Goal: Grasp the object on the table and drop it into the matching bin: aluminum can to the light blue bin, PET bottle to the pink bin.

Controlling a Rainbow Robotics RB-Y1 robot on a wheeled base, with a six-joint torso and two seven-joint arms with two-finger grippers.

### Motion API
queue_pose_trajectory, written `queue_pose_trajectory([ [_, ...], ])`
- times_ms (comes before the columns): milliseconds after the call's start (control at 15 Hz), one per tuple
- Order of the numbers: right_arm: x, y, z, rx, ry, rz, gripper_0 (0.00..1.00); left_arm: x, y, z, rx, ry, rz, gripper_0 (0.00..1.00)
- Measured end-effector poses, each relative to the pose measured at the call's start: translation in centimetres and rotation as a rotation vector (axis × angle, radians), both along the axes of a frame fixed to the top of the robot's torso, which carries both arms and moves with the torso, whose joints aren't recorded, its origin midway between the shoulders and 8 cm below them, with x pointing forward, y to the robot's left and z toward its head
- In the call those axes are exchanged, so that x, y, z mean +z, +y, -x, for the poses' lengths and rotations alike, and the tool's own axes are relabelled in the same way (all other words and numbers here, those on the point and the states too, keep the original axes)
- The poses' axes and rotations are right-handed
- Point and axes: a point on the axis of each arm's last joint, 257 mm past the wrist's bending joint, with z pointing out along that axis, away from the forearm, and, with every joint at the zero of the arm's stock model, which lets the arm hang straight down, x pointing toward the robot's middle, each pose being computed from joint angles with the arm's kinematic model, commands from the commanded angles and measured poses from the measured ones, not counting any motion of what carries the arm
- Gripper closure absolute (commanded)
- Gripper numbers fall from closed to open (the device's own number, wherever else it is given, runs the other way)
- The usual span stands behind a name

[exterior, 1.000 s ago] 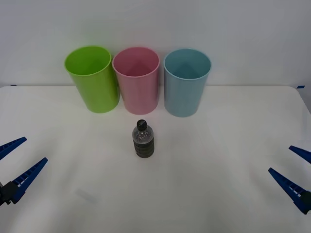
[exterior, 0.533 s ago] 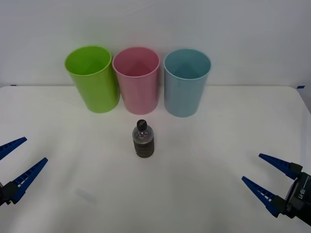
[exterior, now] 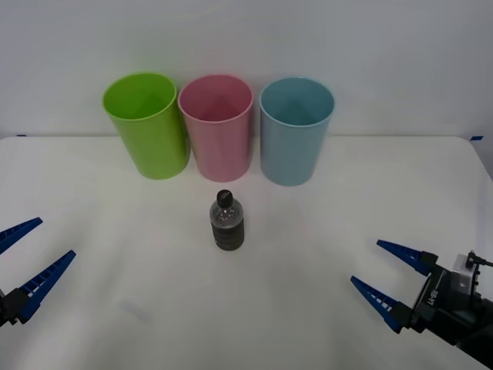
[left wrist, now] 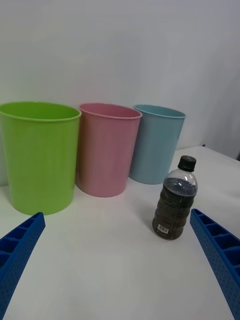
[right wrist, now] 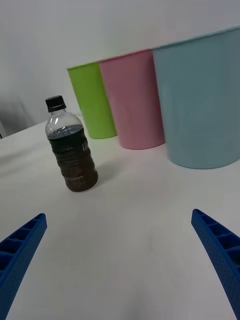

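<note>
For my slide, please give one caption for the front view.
Open right gripper approaches the upright PET bottle before green, pink and blue bins.

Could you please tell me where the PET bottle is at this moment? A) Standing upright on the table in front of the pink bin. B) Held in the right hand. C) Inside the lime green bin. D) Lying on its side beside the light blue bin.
A: the PET bottle stands upright, cap up, on the table just in front of the pink bin, untouched by the open right hand.
</note>
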Motion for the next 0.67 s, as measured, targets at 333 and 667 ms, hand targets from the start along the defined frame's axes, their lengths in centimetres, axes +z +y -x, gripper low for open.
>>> queue_pose_trajectory([
  [333, -0.6, 3.8, -2.8, -0.011, -0.108, 0.088, 0.0, 0.0, 0.0, 0.0, 0.0, 0.0, 0.0, 0.0],
  [667, -1.6, 8.3, -3.9, 0.025, -0.097, 0.107, 0.0, 0.0, 0.0, 0.0, 0.0, 0.0, 0.0, 0.0],
])
